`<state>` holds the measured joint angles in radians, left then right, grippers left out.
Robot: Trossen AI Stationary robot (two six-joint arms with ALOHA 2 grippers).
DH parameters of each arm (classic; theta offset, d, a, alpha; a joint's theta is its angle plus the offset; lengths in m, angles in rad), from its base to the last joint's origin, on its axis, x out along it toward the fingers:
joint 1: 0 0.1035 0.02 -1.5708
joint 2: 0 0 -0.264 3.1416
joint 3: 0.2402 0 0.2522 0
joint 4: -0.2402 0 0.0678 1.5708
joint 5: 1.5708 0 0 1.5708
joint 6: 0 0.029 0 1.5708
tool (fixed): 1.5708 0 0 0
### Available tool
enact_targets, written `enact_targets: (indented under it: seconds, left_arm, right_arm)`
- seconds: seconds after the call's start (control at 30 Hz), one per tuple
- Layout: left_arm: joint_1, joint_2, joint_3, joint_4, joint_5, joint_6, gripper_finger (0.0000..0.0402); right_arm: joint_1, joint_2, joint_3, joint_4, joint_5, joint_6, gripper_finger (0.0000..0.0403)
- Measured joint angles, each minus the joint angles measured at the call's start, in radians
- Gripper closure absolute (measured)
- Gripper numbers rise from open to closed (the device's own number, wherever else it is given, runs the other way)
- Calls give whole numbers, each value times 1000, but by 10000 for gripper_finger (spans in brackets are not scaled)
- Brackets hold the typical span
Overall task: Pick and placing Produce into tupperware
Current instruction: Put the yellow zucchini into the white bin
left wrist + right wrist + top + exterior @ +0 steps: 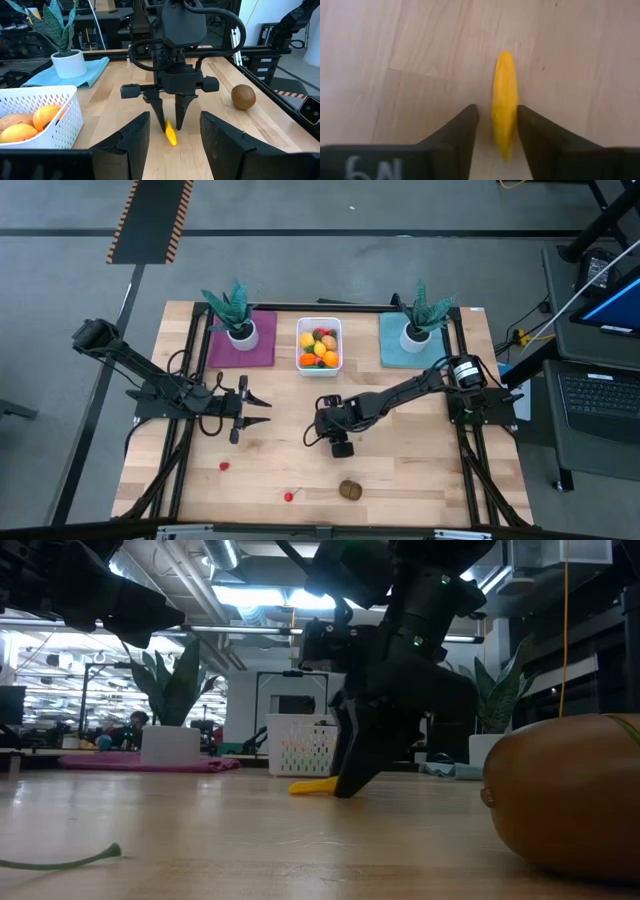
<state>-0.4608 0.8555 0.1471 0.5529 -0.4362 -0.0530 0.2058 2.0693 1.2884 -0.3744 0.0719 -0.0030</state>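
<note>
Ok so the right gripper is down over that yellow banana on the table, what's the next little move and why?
Probably close the fingers. The right gripper is down at the table with the banana lying between its open fingers, not yet pinched. Once gripped, it could be lifted toward the tupperware, which already holds produce. The left gripper waits open off to the side.

Bare desk [400, 470] is lying open around the right pincer [170, 125], its fingers straddling the banana [504, 102]. The left pincer [262, 408] is waiting nearby, partly blocking that side. The tupperware [319, 327] is standing between two potted plants [235, 315].
</note>
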Motion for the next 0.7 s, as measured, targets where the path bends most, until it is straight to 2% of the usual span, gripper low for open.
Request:
enact_targets:
  seconds: [0.23, 0.43, 0.6, 0.7]
  left_arm:
    - [0, 0, 0, 0, 0, 0, 236]
    - [0, 0, 0, 0, 0, 0, 236]
    - [0, 0, 0, 0, 0, 0, 236]
    - [0, 0, 0, 0, 0, 0, 236]
  right_arm:
    - [-2, 0, -1, 3, -29, 4, 334]
    - [-3, 0, -2, 12, -32, 23, 383]
    - [-17, -5, -2, 17, -46, 49, 391]
    - [-30, -19, -3, 28, -93, 72, 389]
